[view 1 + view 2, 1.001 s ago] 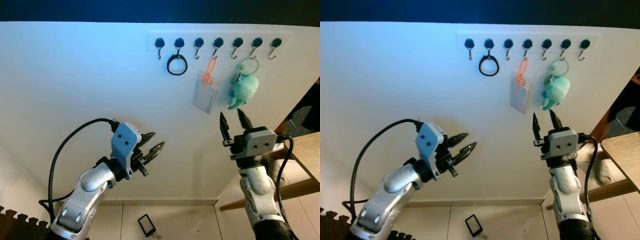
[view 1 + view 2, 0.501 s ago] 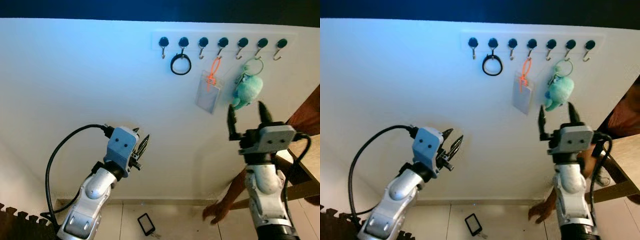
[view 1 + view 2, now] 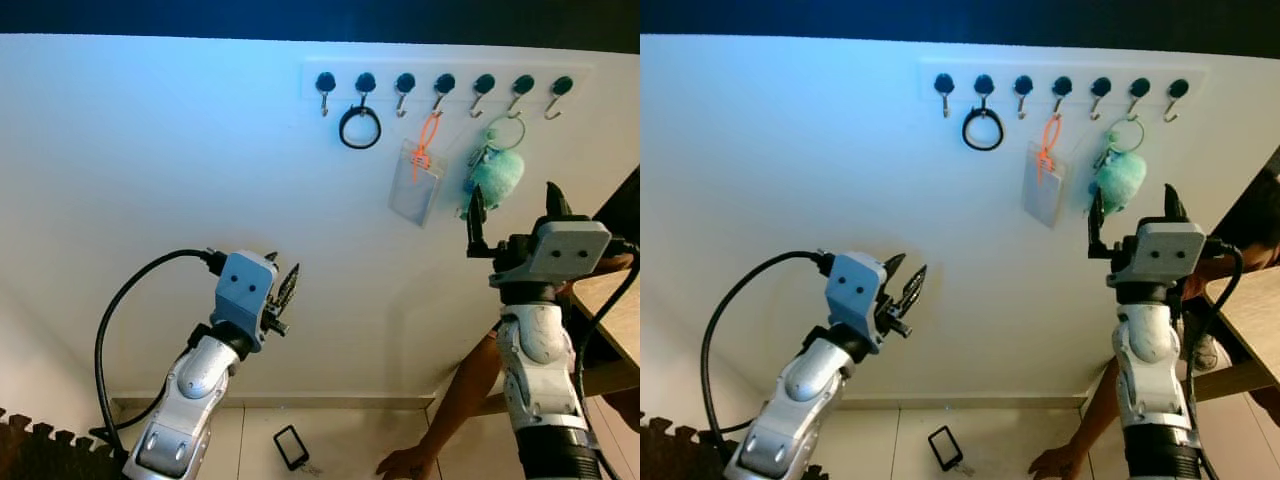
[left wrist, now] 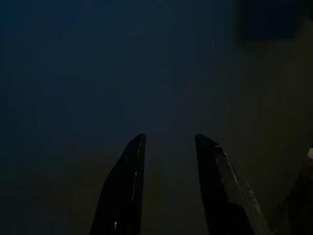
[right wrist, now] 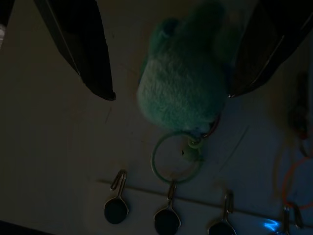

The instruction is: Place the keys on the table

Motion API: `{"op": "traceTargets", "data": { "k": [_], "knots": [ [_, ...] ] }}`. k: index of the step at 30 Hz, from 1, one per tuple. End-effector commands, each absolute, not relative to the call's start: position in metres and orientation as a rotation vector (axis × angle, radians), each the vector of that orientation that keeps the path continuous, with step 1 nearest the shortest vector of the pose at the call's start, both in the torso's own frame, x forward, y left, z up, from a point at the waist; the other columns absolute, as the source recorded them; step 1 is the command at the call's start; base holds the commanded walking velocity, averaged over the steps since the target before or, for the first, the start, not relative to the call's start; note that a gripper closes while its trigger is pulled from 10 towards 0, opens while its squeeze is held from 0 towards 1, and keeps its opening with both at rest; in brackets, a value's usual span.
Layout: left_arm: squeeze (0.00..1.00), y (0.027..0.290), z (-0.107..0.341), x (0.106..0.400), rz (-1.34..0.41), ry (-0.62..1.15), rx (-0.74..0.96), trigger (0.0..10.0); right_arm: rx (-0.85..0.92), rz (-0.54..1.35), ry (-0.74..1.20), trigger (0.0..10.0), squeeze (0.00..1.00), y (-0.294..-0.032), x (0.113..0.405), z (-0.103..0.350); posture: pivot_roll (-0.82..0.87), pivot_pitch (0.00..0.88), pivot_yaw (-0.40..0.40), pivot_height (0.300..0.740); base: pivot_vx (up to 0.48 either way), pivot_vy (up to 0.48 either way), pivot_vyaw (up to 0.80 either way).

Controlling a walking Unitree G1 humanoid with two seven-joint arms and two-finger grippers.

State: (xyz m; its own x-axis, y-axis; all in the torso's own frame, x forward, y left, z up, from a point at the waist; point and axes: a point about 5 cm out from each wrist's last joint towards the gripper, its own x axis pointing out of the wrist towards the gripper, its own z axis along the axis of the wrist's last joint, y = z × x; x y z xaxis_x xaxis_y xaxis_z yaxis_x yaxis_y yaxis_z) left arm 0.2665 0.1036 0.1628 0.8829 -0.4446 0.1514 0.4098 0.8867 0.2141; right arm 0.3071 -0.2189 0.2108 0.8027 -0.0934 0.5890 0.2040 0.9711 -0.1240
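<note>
We see a white wall (image 3: 150, 180) carrying a rail of seven hooks (image 3: 440, 84); from the second hook hangs a black ring (image 3: 359, 127), from the fourth an orange strap with a clear card holder (image 3: 413, 192), and from the sixth the keys (image 3: 495, 170), a pale green ring with a teal plush toy beneath it; our right gripper (image 3: 510, 212) is raised just below that plush, its two black fingers spread wide, one tip at the lower left side of the toy and the other to its right; in the right wrist view the plush of the keys (image 5: 183, 88) sits between the two parted fingers (image 5: 78, 44), which grasp nothing, and we cannot tell whether they touch the fur; our left gripper (image 3: 284, 290) is held up in front of the bare wall, well apart from the rail, and the left wrist view shows its fingers (image 4: 124, 196) parted with a narrow gap and nothing between them; low on the floor (image 3: 340, 445) lies a small black tag (image 3: 291, 447); a person's arm reaches down beside our right arm, the hand (image 3: 405, 461) close to the floor; the wooden table (image 3: 610, 310) edge shows at the far right.
</note>
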Motion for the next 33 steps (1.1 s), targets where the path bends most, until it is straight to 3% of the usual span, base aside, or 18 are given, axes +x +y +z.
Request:
{"op": "traceTargets", "data": {
  "k": [1,8,15,25,26,30,31,32,33],
  "knots": [
    [0.00,0.100,0.159,0.266,-0.446,-0.191,0.165,10.0,-0.185,-0.196,-0.600,10.0,0.00,-0.227,0.309,0.210,0.04,0.109,-0.029,0.740,0.000,0.000,0.00],
    [0.00,0.100,0.158,0.266,-0.447,-0.192,0.164,10.0,-0.201,-0.231,-0.559,10.0,0.00,-0.235,0.324,0.215,0.05,0.100,-0.030,0.740,0.000,0.000,0.00],
    [0.00,0.099,0.158,0.265,-0.447,-0.196,0.166,10.0,-0.168,-0.125,-0.561,10.0,0.00,-0.224,0.331,0.218,0.05,0.092,-0.034,0.740,0.000,0.000,0.00],
    [0.00,0.098,0.158,0.265,-0.449,-0.194,0.162,10.0,-0.128,-0.113,-0.539,10.0,0.01,-0.222,0.335,0.213,0.05,0.089,-0.032,0.740,0.000,0.000,0.00],
    [0.00,0.098,0.158,0.266,-0.450,-0.194,0.161,10.0,-0.127,-0.113,-0.538,10.0,1.00,-0.222,0.336,0.213,0.05,0.088,-0.033,0.740,0.000,0.000,0.00],
    [0.00,0.097,0.158,0.266,-0.453,-0.195,0.160,10.0,-0.120,-0.111,-0.535,10.0,1.00,-0.222,0.337,0.213,0.05,0.088,-0.033,0.740,0.000,0.000,0.00],
    [0.00,0.097,0.157,0.266,-0.454,-0.194,0.161,10.0,-0.114,-0.116,-0.529,10.0,0.93,-0.222,0.338,0.213,0.05,0.089,-0.033,0.740,0.000,0.000,0.00],
    [0.00,0.097,0.157,0.266,-0.454,-0.194,0.161,10.0,-0.114,-0.116,-0.529,10.0,0.93,-0.222,0.338,0.213,0.05,0.089,-0.033,0.740,0.000,0.000,0.00],
    [0.00,0.097,0.156,0.265,-0.454,-0.191,0.162,10.0,-0.115,-0.123,-0.519,10.0,0.00,-0.223,0.340,0.213,0.05,0.088,-0.031,0.740,0.000,0.000,0.00]
  ]
}}
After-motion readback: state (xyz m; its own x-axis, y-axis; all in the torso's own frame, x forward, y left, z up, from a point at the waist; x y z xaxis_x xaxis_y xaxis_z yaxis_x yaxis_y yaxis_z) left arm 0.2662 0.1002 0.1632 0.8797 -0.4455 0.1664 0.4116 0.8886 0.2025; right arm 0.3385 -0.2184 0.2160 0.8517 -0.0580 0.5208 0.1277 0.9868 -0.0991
